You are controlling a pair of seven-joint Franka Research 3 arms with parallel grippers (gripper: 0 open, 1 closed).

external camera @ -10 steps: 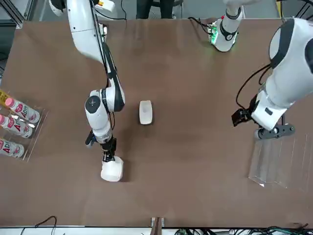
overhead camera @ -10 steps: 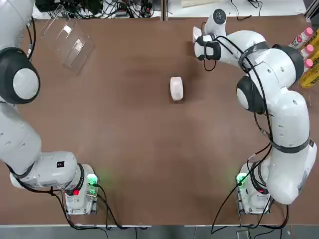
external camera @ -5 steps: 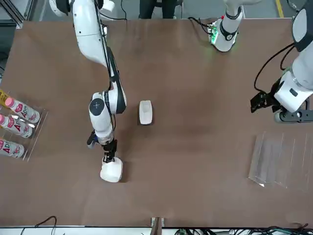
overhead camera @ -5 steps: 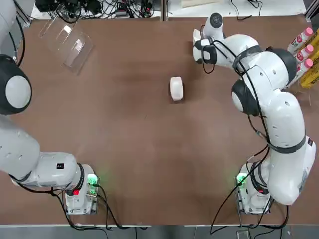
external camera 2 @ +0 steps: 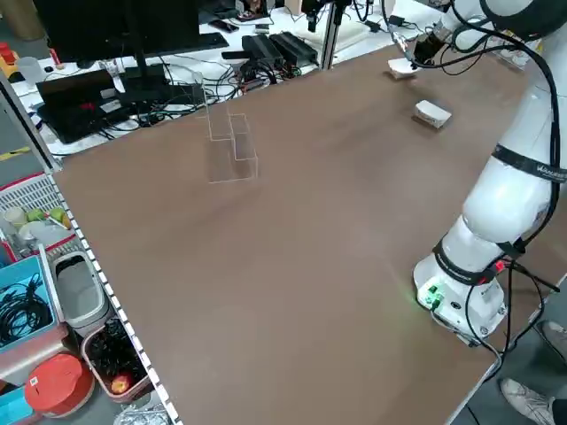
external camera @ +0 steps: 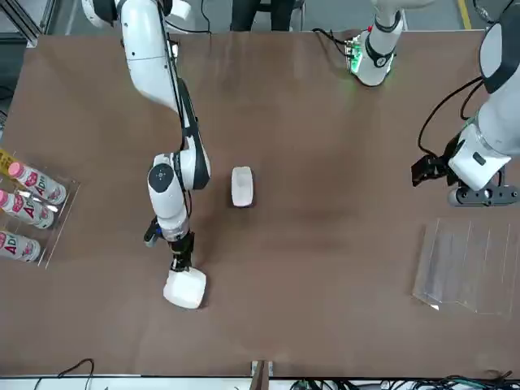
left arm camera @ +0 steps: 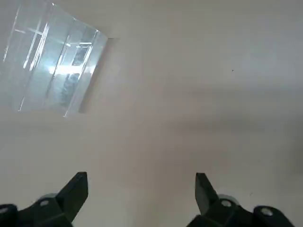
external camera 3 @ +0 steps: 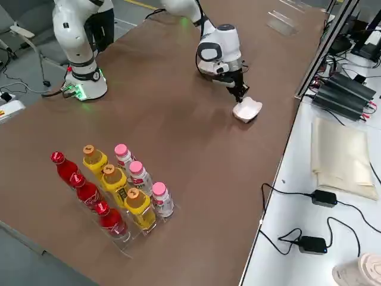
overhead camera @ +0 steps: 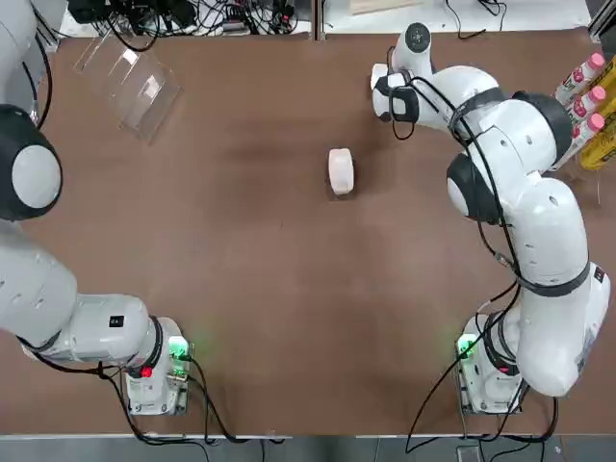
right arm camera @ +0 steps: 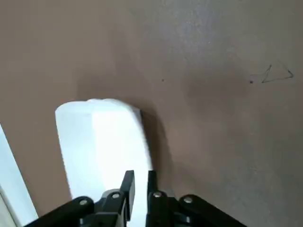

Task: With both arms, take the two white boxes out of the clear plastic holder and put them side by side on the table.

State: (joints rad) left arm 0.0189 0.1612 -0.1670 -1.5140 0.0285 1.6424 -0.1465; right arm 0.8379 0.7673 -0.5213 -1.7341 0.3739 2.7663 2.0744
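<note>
Setting down: judged as the step in hand, with the right gripper (external camera: 180, 264) at the far box (external camera: 185, 288), close to the far edge of the surface (overhead camera: 241, 289).
Right gripper state: cannot tell whether clamped on the far box or already let go; tip right at the box's near end in the wrist view.
Far box: resting on the surface, seemingly a little tilted in the right side view.
Middle box: lying alone near the centre of the surface (overhead camera: 341, 170), well apart from the far box.
Clear holder: empty, at the far left corner (overhead camera: 130, 77), both slots bare.
Left gripper: spread wide and empty (left arm camera: 139, 191), hovering over bare surface near the clear holder.
Bottle rack: off at the right edge (external camera 3: 119, 190), no part in this.
Progress: both boxes out of the holder, but not yet side by side, by the look of it.
Doing it well: let the far box sit flat before parting fully; lift straight up to avoid dragging or tipping it.
Better still: carry the far box in beside the middle box, long sides parallel, a small gap kept, then release.
Risk: box close to the edge, so a snagged retreat could nudge it off.
Left arm: best kept clear of the centre meanwhile.
</note>
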